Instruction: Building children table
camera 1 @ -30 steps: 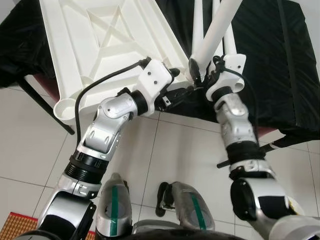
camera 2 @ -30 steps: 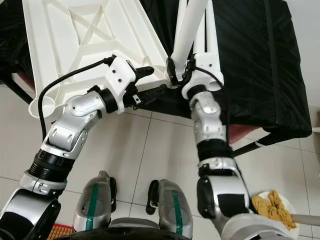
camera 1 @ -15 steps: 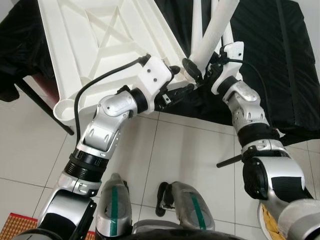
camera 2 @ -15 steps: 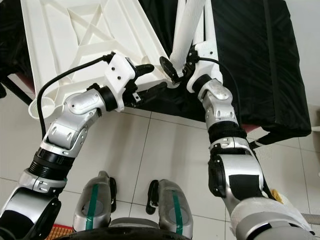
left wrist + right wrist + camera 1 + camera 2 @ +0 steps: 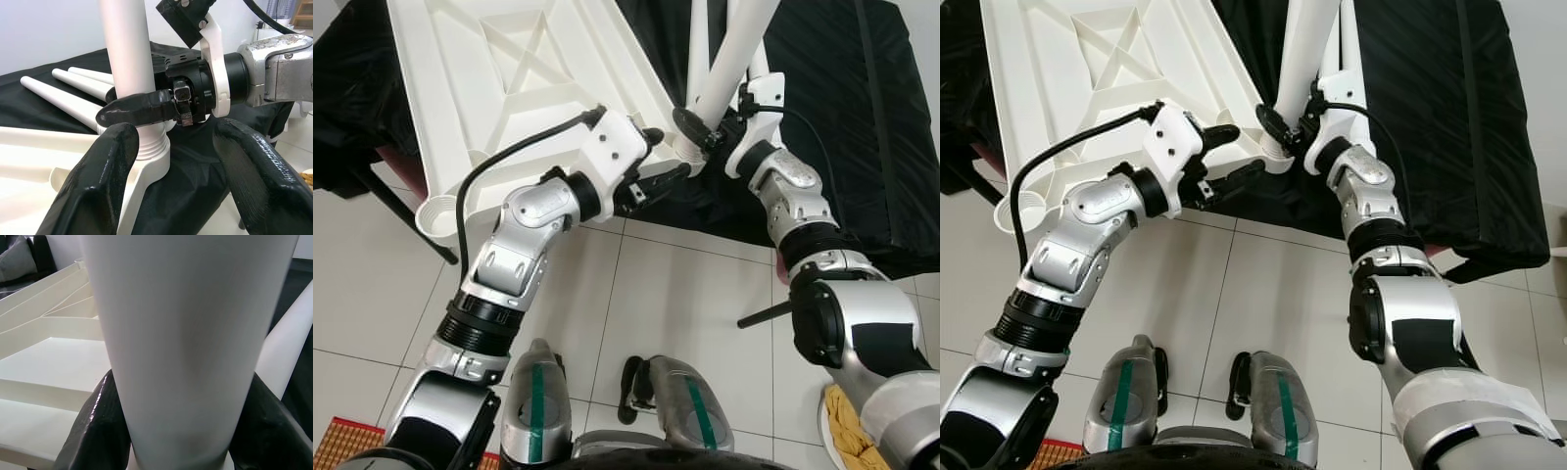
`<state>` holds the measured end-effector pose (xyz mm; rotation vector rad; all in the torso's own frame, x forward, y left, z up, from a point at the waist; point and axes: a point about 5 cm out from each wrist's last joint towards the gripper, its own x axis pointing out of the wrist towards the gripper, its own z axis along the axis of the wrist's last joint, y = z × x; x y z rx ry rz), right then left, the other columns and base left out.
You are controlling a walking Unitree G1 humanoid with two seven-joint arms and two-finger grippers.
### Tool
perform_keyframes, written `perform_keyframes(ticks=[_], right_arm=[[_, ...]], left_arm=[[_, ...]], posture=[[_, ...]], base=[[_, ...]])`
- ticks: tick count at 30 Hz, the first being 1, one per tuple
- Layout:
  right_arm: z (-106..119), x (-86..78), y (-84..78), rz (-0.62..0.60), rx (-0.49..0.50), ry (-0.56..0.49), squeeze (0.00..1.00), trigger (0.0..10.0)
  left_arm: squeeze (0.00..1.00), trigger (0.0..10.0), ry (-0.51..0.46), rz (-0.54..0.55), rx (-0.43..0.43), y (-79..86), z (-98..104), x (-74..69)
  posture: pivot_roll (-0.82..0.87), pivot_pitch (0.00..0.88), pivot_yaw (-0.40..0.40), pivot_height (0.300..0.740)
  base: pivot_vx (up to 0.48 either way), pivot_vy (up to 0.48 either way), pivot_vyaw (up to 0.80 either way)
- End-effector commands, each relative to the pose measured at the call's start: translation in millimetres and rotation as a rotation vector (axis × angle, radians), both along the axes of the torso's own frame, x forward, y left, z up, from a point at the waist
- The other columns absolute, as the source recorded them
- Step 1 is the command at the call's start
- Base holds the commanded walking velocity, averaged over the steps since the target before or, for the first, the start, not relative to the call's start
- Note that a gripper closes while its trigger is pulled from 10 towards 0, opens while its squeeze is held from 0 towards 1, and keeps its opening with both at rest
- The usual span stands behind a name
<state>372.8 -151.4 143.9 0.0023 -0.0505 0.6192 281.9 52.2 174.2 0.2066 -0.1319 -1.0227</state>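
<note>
The right gripper (image 5: 1285, 134) is clamped on the leg (image 5: 1304, 49) at the tabletop (image 5: 509, 88) socket, the left gripper (image 5: 658, 162) spread beside it; a tilted twist risks cross-threading.

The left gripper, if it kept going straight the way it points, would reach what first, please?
Probably the upright white table leg at its threaded base; the left gripper is open, and the right gripper clamps that leg just beyond.
</note>
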Motion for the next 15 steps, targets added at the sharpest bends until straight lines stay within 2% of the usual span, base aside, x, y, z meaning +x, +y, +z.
perform_keyframes(ticks=[1, 5, 6, 7, 8, 15], right_arm=[[-3, -0.7, -3.2, 0.013, -0.007, 0.014, 0.00, 0.0], [-5, -2.0, -4.2, 0.018, -0.010, 0.009, 0.00, 0.0], [-6, -3.0, -4.4, 0.018, -0.015, 0.012, 0.00, 1.3], [-6, -3.0, -4.4, 0.018, -0.015, 0.012, 0.00, 1.3], [-8, -3.3, -4.6, 0.012, -0.019, 0.018, 0.00, 10.0], [-14, -6.3, -3.0, -0.028, 0.019, 0.029, 0.00, 10.0]], left_arm=[[0.00, 10.0, 0.003, -0.009, 0.001, -1.1, 1, -2.6], [0.00, 10.0, 0.005, -0.012, 0.002, -1.2, 1, -3.6], [0.00, 10.0, 0.006, -0.011, 0.002, -1.4, 1, -3.7], [0.00, 10.0, 0.006, -0.011, 0.002, -1.4, 1, -3.7], [0.00, 10.0, 0.007, -0.011, 0.002, -1.5, 0, -3.8], [0.00, 10.0, 0.011, -0.026, 0.003, -2.5, -1, -7.5]], posture=[[0.06, 0.014, -0.054, 0.740], [0.06, 0.020, -0.055, 0.740], [0.06, 0.020, -0.055, 0.740], [0.06, 0.020, -0.055, 0.740], [0.06, 0.020, -0.055, 0.740], [0.05, 0.029, -0.063, 0.740]], base=[[0.000, 0.000, 0.00], [0.000, 0.000, 0.00], [0.000, 0.000, 0.00], [0.000, 0.000, 0.00], [0.000, 0.000, 0.00], [0.000, 0.000, 0.00]])
